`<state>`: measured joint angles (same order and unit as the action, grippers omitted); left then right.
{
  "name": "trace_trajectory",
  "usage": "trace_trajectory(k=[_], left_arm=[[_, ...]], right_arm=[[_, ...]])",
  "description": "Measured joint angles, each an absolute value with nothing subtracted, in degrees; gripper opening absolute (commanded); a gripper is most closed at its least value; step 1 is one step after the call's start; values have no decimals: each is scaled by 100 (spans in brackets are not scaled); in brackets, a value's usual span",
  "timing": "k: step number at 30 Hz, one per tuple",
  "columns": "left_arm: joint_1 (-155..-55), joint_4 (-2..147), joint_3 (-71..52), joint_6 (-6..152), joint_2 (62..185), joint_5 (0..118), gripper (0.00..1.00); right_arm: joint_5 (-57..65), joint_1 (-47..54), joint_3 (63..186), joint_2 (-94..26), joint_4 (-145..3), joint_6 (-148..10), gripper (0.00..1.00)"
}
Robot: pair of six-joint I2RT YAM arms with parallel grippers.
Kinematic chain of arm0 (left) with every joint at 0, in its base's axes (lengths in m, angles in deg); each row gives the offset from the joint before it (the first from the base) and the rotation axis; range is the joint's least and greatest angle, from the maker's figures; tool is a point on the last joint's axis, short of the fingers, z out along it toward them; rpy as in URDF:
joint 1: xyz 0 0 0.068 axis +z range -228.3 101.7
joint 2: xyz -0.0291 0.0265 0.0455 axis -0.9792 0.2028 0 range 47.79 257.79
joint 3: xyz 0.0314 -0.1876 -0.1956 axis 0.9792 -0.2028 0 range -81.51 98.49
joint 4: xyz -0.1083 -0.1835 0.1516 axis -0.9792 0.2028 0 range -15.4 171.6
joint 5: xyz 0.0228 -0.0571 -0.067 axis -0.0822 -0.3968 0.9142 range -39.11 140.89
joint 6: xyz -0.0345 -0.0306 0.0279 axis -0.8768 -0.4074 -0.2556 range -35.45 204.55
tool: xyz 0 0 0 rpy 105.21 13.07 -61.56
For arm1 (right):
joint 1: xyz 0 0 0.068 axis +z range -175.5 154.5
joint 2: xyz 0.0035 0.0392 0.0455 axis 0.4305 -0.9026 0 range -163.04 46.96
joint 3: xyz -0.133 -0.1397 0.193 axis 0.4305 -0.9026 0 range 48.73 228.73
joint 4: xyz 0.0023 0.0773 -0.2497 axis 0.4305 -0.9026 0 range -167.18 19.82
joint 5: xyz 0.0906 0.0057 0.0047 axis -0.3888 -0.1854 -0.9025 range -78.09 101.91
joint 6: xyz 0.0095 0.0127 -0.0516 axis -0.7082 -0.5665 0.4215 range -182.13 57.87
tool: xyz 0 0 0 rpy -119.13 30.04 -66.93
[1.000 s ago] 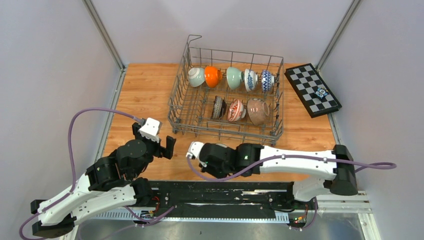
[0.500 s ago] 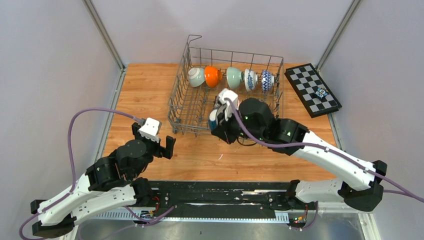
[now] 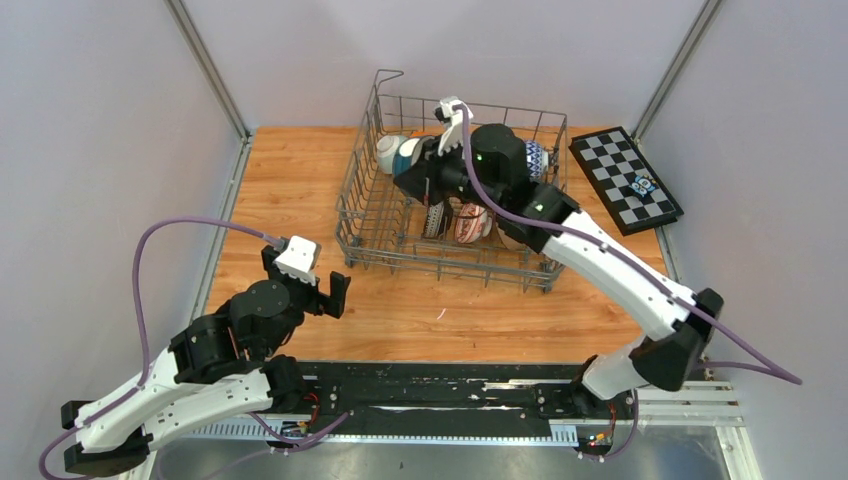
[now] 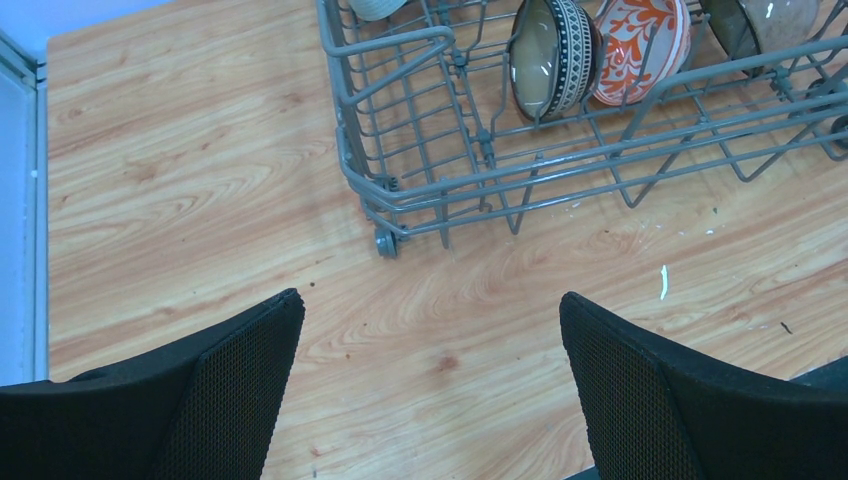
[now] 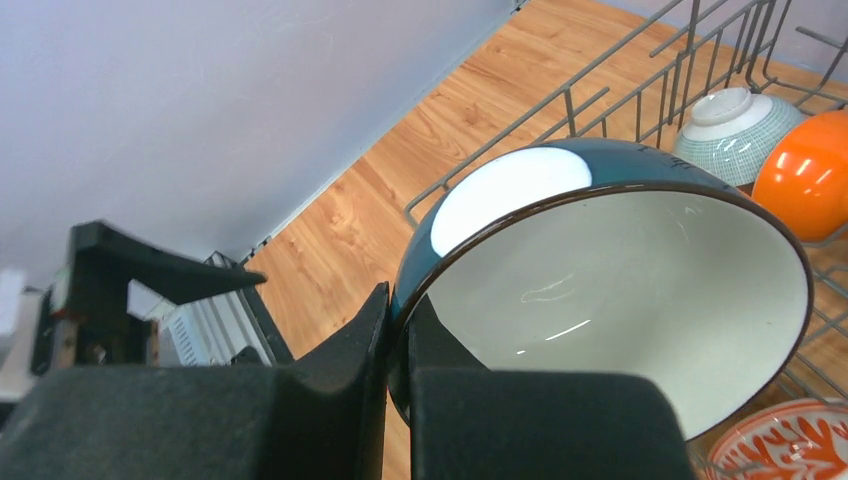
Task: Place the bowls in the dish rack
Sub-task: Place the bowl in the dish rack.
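1. The dark blue bowl [image 5: 620, 300] is glazed ceramic: rigid, slick, probably weighty for its size, and apt to chip against wire. The rim is the sensible place to pinch it, one finger inside and one outside.
2. The right claw [image 5: 400, 325] is clenched on exactly that rim. It holds the bowl tipped on edge over the rear row of the dish rack [image 3: 358, 215], near the orange bowl [image 5: 810, 175].
3. Whether the bowl touches a tine is hidden; probably not.
4. The left claw [image 4: 430, 300] is spread wide and empty, hovering over the worktop [image 4: 180, 180] beside the rack's near corner.
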<state>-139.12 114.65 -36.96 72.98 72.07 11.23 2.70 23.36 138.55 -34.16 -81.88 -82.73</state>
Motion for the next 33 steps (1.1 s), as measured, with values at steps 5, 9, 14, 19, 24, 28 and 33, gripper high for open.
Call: trace_trajectory(k=[5,9,14,19,24,28,33], left_arm=[[-13912,11465,-3696,7298,7196,1158,100],[-13912,11465,-3696,7298,7193,1189,100],[-13912,11465,-3696,7300,7145,1213,100],[-13912,11465,-3696,7300,7047,1215,100],[-13912,11463,-3696,7300,7014,1215,100],[-13912,11463,-3696,7300,7012,1215,100],[-13912,11463,-3698,7300,7012,1215,100]], right_arm=[[-134,1987,13929,-4190,-7546,-8677,3],[-512,1751,13929,-4812,-6934,-9088,2],[-818,1622,13929,-5374,-6239,-9492,3],[-1006,1534,13929,-5805,-5620,-9929,3],[-1159,1407,13932,-6259,-5091,-10393,3],[-1234,1311,13934,-6618,-4855,-10673,3],[-1387,1217,14043,-7040,-4650,-10952,3]])
